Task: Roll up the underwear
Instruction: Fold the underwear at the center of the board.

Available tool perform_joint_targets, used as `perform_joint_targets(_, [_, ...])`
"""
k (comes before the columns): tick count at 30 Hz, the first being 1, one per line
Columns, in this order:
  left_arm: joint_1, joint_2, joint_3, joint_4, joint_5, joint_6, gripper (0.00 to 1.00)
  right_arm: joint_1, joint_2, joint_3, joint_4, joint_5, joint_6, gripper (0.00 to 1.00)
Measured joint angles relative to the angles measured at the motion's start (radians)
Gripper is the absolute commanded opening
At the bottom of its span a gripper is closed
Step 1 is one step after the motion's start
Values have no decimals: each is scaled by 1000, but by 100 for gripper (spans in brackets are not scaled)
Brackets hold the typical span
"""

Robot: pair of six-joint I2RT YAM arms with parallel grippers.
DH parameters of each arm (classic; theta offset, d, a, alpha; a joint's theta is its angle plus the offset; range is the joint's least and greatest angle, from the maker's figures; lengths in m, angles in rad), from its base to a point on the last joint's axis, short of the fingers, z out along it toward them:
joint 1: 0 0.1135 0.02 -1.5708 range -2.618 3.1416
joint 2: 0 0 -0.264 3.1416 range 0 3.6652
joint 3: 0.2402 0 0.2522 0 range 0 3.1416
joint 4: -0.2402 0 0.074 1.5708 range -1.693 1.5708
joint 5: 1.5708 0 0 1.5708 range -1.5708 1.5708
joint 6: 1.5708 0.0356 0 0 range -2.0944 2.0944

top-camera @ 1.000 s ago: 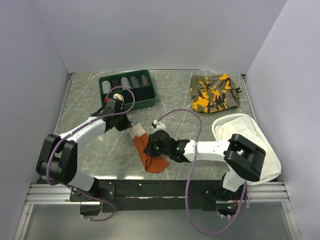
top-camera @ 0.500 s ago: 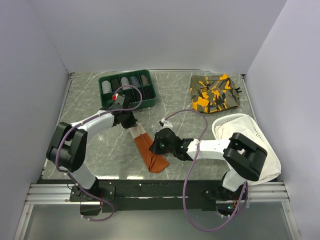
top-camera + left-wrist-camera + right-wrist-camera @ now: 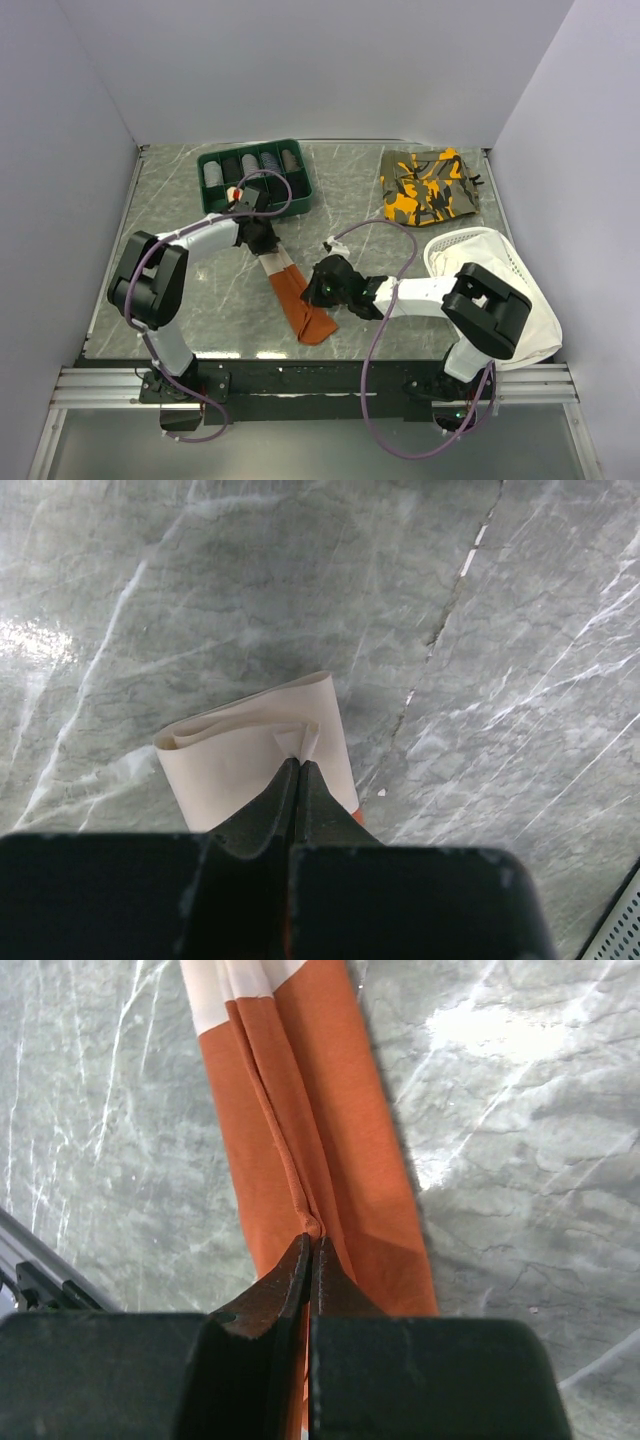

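Top external: underwear (image 3: 294, 299) stretched diagonally, cream waistband end far-left.

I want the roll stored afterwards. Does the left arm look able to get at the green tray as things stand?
Probably yes: the green tray sits just beyond the left gripper, nothing between them. But that gripper is shut on the underwear, so it would drag it along.

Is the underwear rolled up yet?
Not rolled: the underwear is stretched into a long, narrow strip, folded lengthwise.

Top camera looks down; wrist cameras closely share underwear (image 3: 298, 300).
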Motion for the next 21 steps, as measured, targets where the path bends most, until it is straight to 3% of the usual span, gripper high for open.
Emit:
perform_joint_targets(17, [-13,70,76,-16,1,1,11,-13,24,0,-11,42,34,6])
perform_joint_targets(21, [-17,79,95,-15,1,2,14,-20,24,0,-18,45,42,11])
